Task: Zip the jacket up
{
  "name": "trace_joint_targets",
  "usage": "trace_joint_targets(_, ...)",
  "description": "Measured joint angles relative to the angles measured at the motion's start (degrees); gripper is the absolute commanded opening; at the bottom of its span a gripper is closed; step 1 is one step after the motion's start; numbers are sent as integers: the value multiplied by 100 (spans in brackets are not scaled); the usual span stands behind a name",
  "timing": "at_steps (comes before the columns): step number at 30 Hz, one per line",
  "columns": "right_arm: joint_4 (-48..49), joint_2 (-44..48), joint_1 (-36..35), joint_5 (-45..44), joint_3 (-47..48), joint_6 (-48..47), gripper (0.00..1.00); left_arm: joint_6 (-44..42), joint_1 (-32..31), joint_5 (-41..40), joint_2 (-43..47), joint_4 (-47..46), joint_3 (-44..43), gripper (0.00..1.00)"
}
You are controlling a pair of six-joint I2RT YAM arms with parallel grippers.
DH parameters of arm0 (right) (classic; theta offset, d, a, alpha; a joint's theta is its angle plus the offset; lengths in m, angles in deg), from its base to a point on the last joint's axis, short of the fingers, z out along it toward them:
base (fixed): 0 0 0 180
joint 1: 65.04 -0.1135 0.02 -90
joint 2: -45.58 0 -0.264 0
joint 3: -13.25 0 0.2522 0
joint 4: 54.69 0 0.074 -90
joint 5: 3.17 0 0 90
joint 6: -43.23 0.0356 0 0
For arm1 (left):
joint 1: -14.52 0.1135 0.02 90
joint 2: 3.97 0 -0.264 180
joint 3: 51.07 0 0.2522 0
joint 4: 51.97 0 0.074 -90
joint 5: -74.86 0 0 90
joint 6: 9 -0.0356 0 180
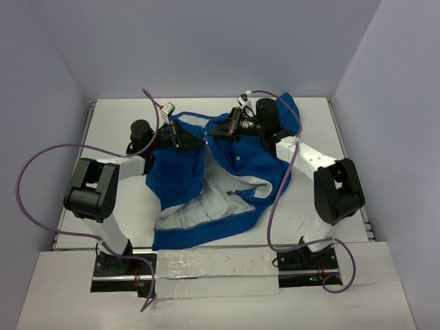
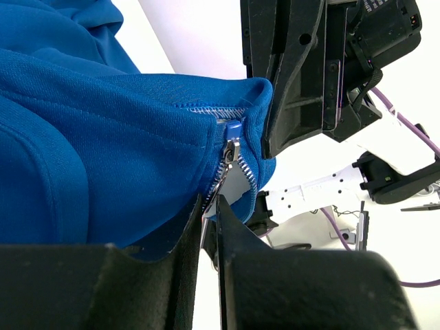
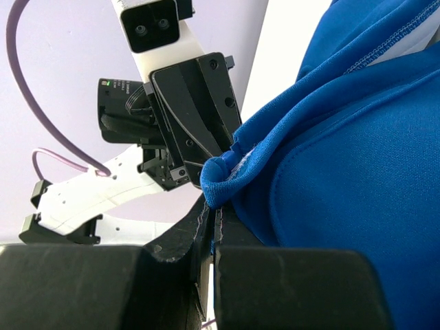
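On table (image 1: 117,117), soft knit blue jacket (image 1: 179,185), silvery toothed zipper (image 2: 227,165), left gripper (image 2: 210,214) and right gripper (image 3: 212,221) seemingly pinching it

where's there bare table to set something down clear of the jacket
Bare table shows at the far left corner, behind the left arm, and at the far right corner beside the jacket. The middle is crowded: the left gripper and right gripper meet there on the fabric.

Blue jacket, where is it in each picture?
Top external: royal-blue soft fabric jacket lies in the middle of the picture.
Left wrist: it fills the left half, light silvery zipper at centre.
Right wrist: it fills the right half.
Shared landmark: the jacket edge where left gripper and right gripper meet.
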Motion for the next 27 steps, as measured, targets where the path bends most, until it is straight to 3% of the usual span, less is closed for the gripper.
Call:
trace_joint_targets(6,-2,0,0,0,0,-4,0,18,-14,0,0,-10,0,24)
trace_joint_targets(27,-4,0,0,0,3,-2,0,329,-83,-2,-81,-351,-81,22)
